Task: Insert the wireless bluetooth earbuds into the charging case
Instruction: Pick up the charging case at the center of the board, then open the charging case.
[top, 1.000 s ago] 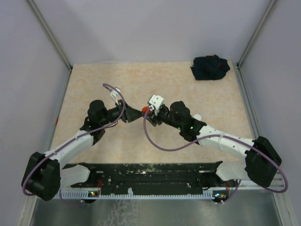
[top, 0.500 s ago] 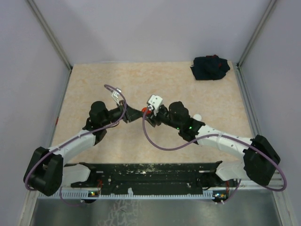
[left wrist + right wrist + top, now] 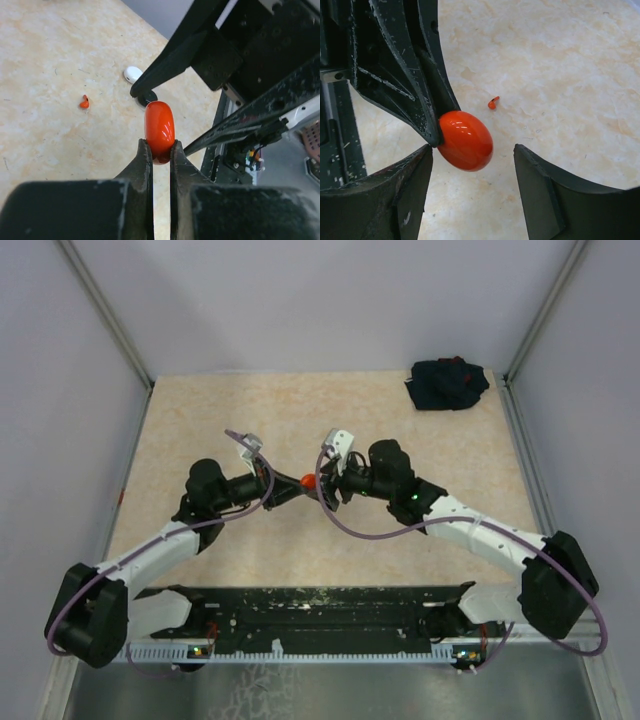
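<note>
A glossy red oval charging case (image 3: 159,127) hangs above the table, and my left gripper (image 3: 160,147) is shut on its lower end. In the right wrist view the same case (image 3: 466,141) sits between the jaws of my right gripper (image 3: 472,152), which stand open and apart from it. From above, both grippers meet at the case (image 3: 308,480) mid-table. One tiny red earbud (image 3: 84,103) lies loose on the table, and the right wrist view shows that earbud (image 3: 493,103) beyond the case. The case's lid looks closed.
A small white oval object (image 3: 132,74) and a black round one (image 3: 147,97) lie on the table under the right arm. A dark bundle (image 3: 447,384) sits at the far right corner. The black rail (image 3: 310,605) runs along the near edge.
My left gripper has closed onto the red case. My right gripper has opened and let go of it, and the right wrist has turned slightly.
</note>
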